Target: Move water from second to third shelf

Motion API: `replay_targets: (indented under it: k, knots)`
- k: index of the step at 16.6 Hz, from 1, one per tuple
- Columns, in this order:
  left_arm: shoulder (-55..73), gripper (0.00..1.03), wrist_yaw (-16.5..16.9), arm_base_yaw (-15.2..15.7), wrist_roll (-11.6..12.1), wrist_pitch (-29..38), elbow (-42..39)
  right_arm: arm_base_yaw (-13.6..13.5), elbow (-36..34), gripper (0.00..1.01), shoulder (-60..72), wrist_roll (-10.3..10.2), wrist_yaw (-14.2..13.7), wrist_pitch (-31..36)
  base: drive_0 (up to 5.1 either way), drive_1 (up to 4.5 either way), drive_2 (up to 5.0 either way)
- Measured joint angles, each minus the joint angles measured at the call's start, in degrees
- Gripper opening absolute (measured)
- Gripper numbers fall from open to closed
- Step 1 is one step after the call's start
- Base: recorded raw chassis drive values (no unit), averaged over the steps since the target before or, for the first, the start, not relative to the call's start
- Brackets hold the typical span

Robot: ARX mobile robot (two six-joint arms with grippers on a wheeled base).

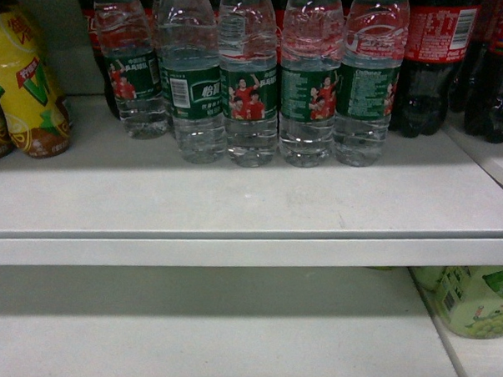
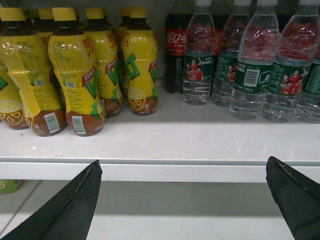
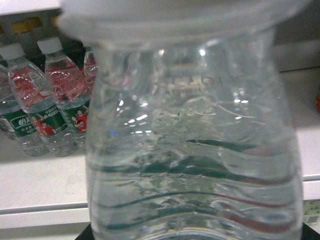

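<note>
On the upper shelf (image 1: 236, 207), going from its left edge: yellow tea bottles (image 2: 75, 75) stand at the left end, then cola (image 2: 175, 55), then a row of water bottles (image 1: 249, 88) toward the middle and right, set back from the front edge, with more cola (image 1: 433, 55) behind at the right end. The lower shelf (image 1: 200, 341) shows a bare stretch below, with green bottles (image 1: 478, 300) near its right edge.

The left gripper (image 2: 185, 200) hangs level with the shelf's front edge, jaws wide apart and holding nothing.

The right wrist view is filled by one water bottle (image 3: 195, 150), upright and very close. This looks like the water being moved, carried in the right gripper, but the jaws themselves are not shown, so I cannot tell whether they are closed on it. The head view does not show this bottle.

The step in hand seems to be carrying the bottle to its target shelf. To do it well:
- keep it upright
- clear the front lip
- set it onto a bare stretch apart from the standing rows
- release only once its base rests flat
</note>
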State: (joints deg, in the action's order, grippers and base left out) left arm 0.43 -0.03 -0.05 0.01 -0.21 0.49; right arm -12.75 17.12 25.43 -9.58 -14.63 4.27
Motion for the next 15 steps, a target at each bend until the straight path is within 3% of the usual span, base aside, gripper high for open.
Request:
replay_targets:
  k: [3, 15]
  knots:
    - [0.0, 0.98, 0.0, -0.02, -0.02, 0.0, 0.0, 0.87, 0.0, 0.44, -0.44, -1.11, -0.31, -0.85, 0.0, 0.0, 0.0]
    - [0.0, 0.98, 0.0, 0.0, 0.0, 0.0, 0.0, 0.83, 0.0, 0.44, -0.46, -1.29, -0.31, -0.85, 0.0, 0.0, 0.0]
